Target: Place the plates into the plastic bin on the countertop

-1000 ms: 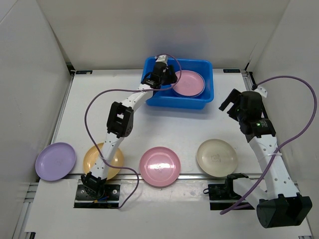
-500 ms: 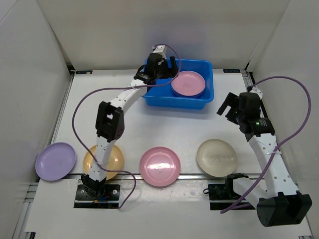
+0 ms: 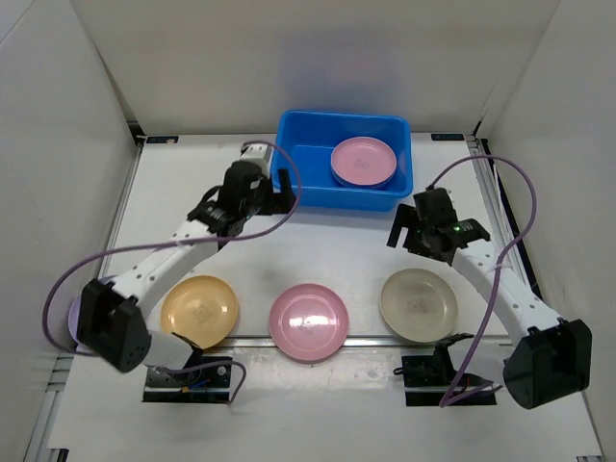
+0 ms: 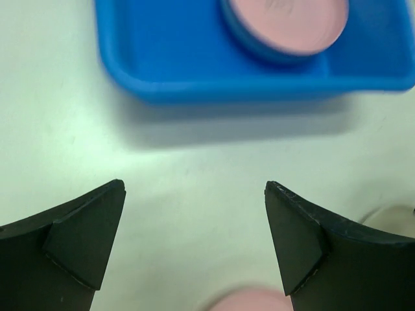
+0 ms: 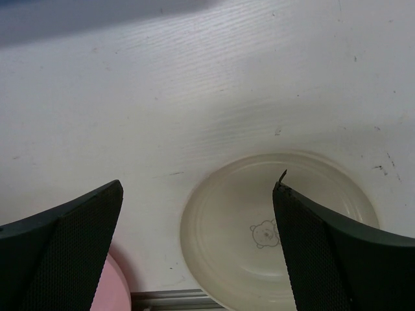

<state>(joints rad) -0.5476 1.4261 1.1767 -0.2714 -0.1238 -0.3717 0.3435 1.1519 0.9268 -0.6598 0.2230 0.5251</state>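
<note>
The blue plastic bin stands at the back of the white countertop and holds a pink plate on top of a stack. Four plates lie along the near edge: lilac, mostly hidden by my left arm, yellow, pink and cream. My left gripper hangs open and empty over bare countertop just in front of the bin. My right gripper is open and empty above the far edge of the cream plate.
Metal rails run along the countertop's edges, and one lies just past the cream plate. White walls close in the left, back and right. The near pink plate's rim shows beside my right gripper's left finger.
My left gripper has opened, pulled out of the bin and come back to the left over the countertop, leaving the pink plate inside. My right gripper has swung nearer, toward the cream plate.
</note>
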